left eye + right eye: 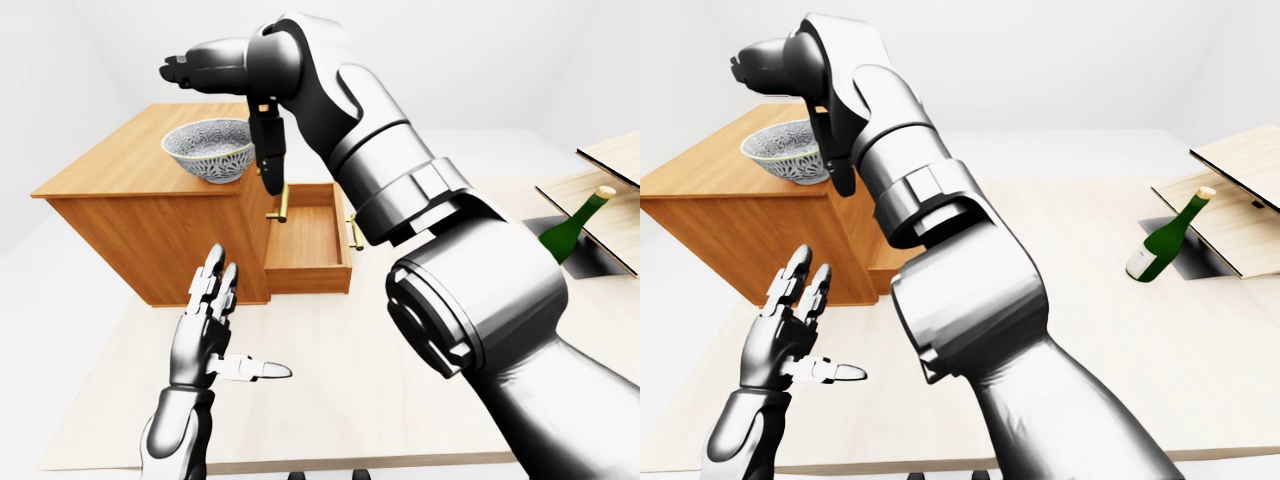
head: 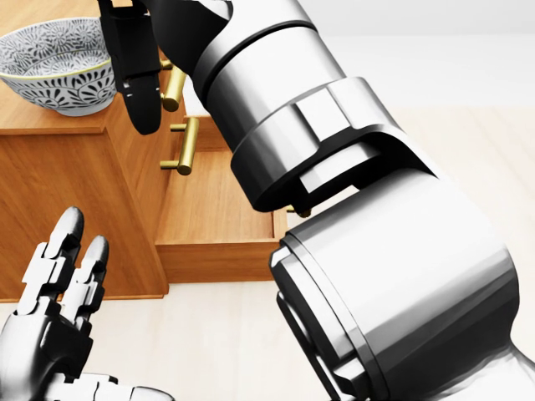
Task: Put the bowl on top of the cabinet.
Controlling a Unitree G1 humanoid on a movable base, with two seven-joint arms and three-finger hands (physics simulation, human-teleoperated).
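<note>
In the head view the bowl (image 2: 52, 63) on top of the cabinet (image 2: 58, 180) is cut by the left edge, and the right hand (image 2: 138, 71) runs off the top edge. The right arm (image 2: 376, 276) covers the right side of the cabinet's open drawer (image 2: 209, 209). In the left-eye view it hides the lower part of the bottle (image 1: 572, 228), well right of the cabinet.

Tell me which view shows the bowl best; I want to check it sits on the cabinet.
The left-eye view: the bowl shows nearly whole, resting on the cabinet top near its right edge. The head view crops it at the left edge; in the right-eye view the right arm hides its right side.
</note>
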